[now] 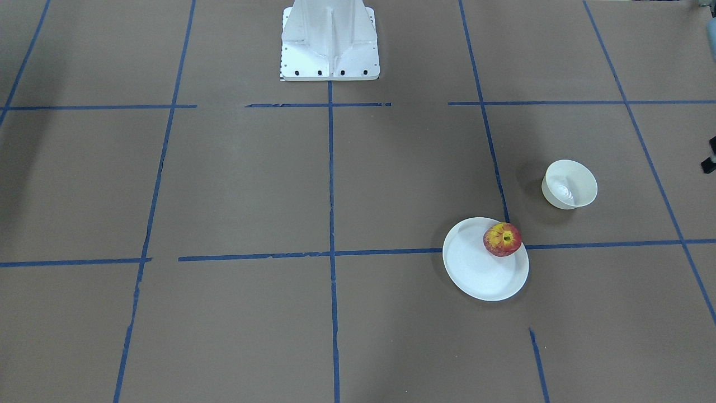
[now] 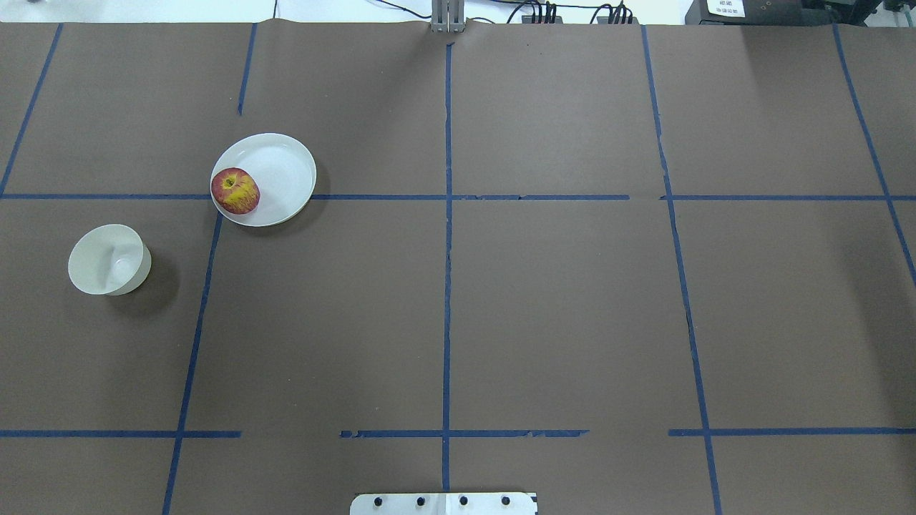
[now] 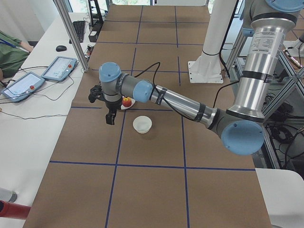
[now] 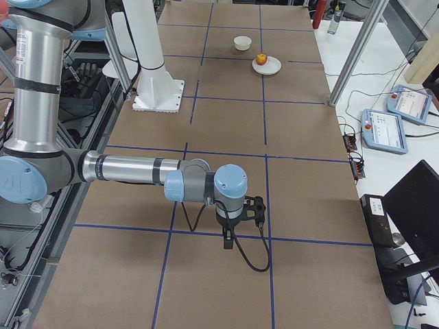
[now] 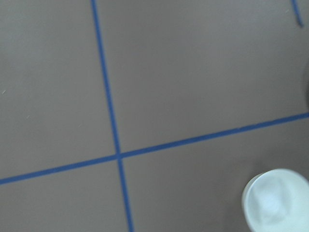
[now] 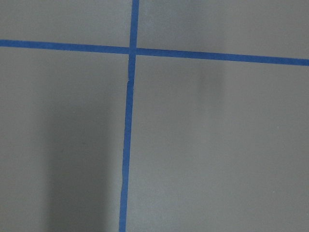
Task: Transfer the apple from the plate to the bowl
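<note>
Two dishes sit on the robot's left half of the brown-papered table [image 2: 558, 307]. Leftmost in the overhead view is the bowl [image 2: 107, 261], upright and standing alone. To its right and farther from the robot is the plate [image 2: 283, 168], lying over a crossing of the blue tape lines [image 2: 447, 286]. The apple [image 2: 235, 190] is on the plate at its left edge, on the side toward the bowl, stem dimple up, apart from the bowl.

The left gripper [image 3: 109, 120] shows from the side only. It hangs above the table near both dishes and touches neither; fingers apart. The robot base [image 2: 444, 503] is at bottom centre. The right gripper [image 4: 228, 242] hangs over a tape crossing at the table's right end, well apart from the dishes; its fingers' state cannot be told.
</note>
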Controlling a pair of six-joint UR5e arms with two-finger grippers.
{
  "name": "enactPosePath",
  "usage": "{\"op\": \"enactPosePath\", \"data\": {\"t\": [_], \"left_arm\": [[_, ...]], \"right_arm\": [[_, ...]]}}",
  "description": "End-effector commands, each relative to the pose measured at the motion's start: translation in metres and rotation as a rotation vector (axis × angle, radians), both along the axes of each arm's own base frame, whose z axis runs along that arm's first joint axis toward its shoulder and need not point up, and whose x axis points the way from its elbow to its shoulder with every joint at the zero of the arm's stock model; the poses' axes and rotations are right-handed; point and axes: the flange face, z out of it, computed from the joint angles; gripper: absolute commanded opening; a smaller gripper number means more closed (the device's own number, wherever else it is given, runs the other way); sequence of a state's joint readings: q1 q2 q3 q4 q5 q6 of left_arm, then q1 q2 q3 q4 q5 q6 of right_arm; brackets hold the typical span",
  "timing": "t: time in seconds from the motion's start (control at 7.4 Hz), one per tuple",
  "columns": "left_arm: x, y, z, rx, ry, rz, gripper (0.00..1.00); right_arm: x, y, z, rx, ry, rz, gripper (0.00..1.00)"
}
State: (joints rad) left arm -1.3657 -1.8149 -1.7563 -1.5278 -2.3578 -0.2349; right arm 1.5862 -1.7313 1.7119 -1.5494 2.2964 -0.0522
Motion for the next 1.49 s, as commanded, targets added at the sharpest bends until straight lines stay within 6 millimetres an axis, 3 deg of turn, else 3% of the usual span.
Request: {"op": "enactPosePath", "data": {"t": [0.0, 0.27, 0.54, 0.68, 0.81, 1.35], "left_arm": [[0.117, -0.017, -0.061, -0.066, -0.029, -0.035, 1.00], [0.189, -0.020, -0.079, -0.094, 0.012, -0.072, 1.00], [0.250, -0.030, -0.055, -0.064, 0.001, -0.186, 1.00], [0.268, -0.031, -0.049, -0.085, 0.011, -0.192, 1.00], [0.299, -0.022, -0.047, -0.106, 0.007, -0.164, 1.00], [0.330, -0.011, -0.029, -0.119, 0.006, -0.132, 1.00]], "right_arm": [[0.000, 0.000, 0.000, 0.000, 0.000, 0.000, 1.00], [0.000, -0.001, 0.000, 0.001, 0.000, 0.000, 1.00], [0.000, -0.001, 0.000, 0.001, 0.000, 0.000, 1.00], [0.000, 0.000, 0.000, 0.000, 0.000, 0.000, 1.00], [0.000, -0.001, 0.000, 0.001, 0.000, 0.000, 1.00], [0.000, 0.000, 0.000, 0.000, 0.000, 0.000, 1.00]]}}
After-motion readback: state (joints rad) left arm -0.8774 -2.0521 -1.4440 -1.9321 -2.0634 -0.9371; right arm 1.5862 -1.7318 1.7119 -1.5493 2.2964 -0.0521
